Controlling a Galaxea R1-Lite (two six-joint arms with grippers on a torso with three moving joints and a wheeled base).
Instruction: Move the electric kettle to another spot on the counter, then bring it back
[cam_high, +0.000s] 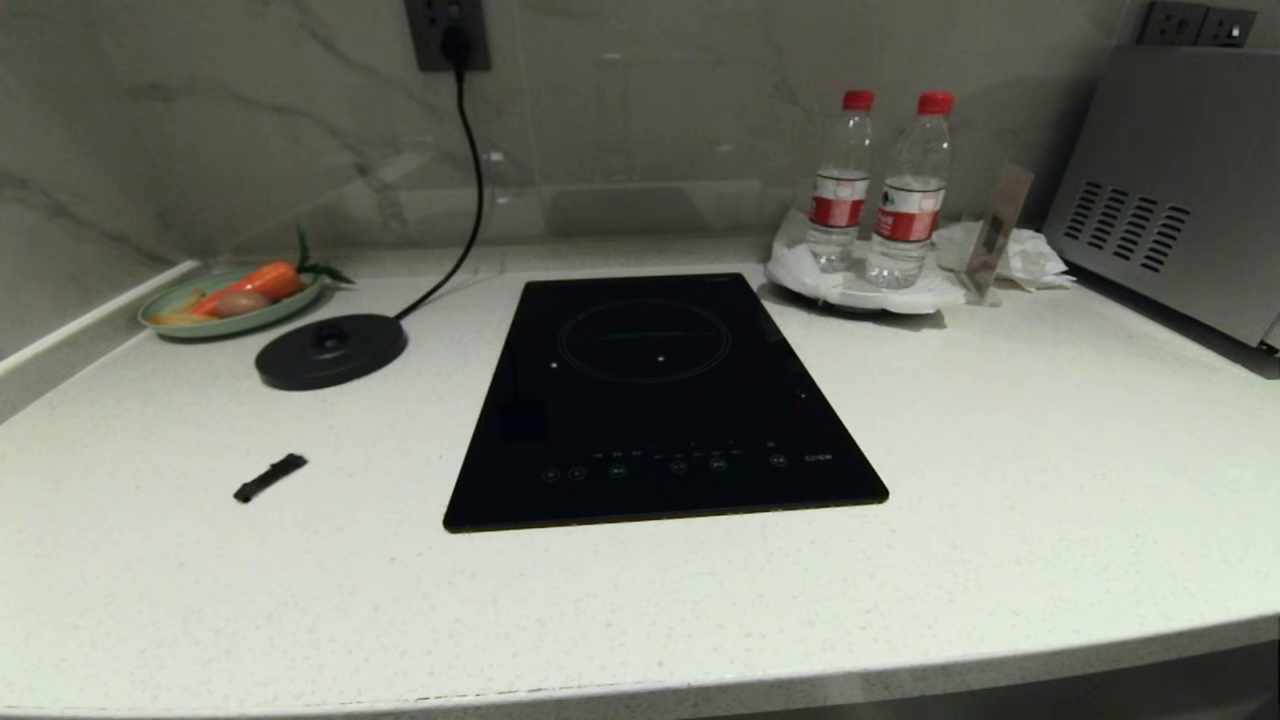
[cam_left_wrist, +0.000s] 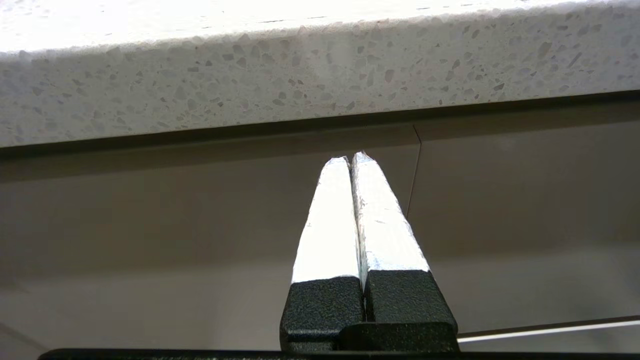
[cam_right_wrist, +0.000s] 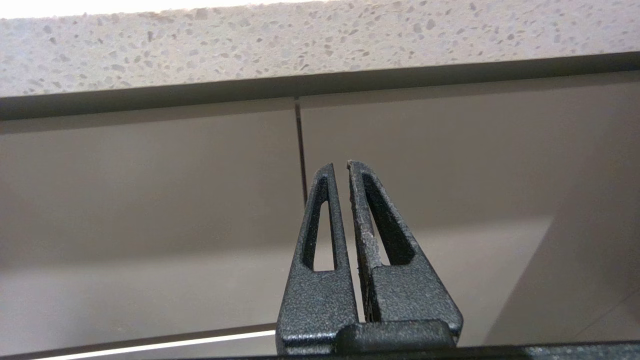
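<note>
From the head camera the counter (cam_high: 1000, 450) lies open, with its black cooktop (cam_high: 660, 400) set in the middle. A round black base (cam_high: 330, 350) with a cord sits bare to the left of it, beside a green plate of vegetables (cam_high: 235, 298). Two water bottles (cam_high: 880, 190) stand at the back right on a white plate, and a small black strip (cam_high: 270, 477) lies near the front left. The kettle appears in none of the views, and neither arm appears here.

Only the wrist cameras show the grippers. The left gripper (cam_left_wrist: 352, 159) has its foil-wrapped fingers pressed together, empty, pointing at the cabinet front (cam_left_wrist: 150, 225) just below the counter's rounded edge. The right gripper (cam_right_wrist: 340, 165) is likewise closed and empty, below the same edge.
</note>
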